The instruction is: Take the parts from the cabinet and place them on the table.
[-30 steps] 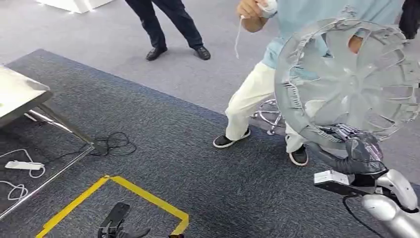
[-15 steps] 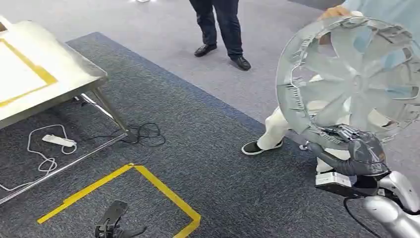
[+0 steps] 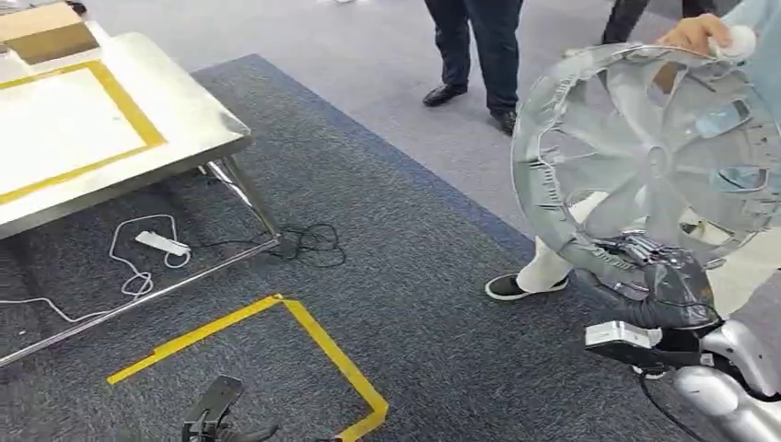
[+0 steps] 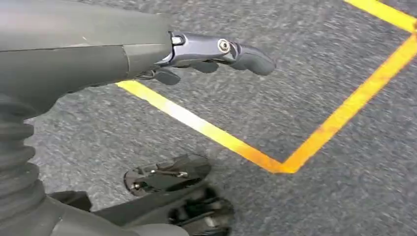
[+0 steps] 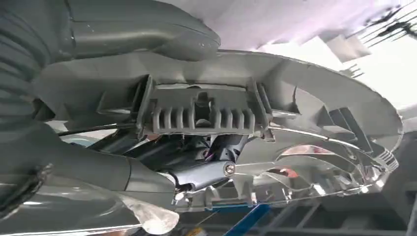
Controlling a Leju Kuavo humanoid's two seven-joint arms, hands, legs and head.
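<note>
The right hand (image 3: 665, 285) is gripping the round grey spoked part (image 3: 645, 152) by its lower rim, upright, probably for carrying to the steel counter (image 3: 198, 124); the left hand (image 4: 211, 51), fingers (image 4: 251, 56) loosely spread, is holding nothing.

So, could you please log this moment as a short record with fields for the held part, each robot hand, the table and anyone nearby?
held part: large grey round slotted part, upright, gripped at its lower rim
right robot hand: grips the part's rim
left robot hand: holds nothing, fingers extended, hanging above carpet with yellow tape
table: metal table on the left side of the head view, yellow tape outline on top, cardboard box at its far end
people: one person's hand holds a white device behind the part's top edge; another person stands behind
</note>
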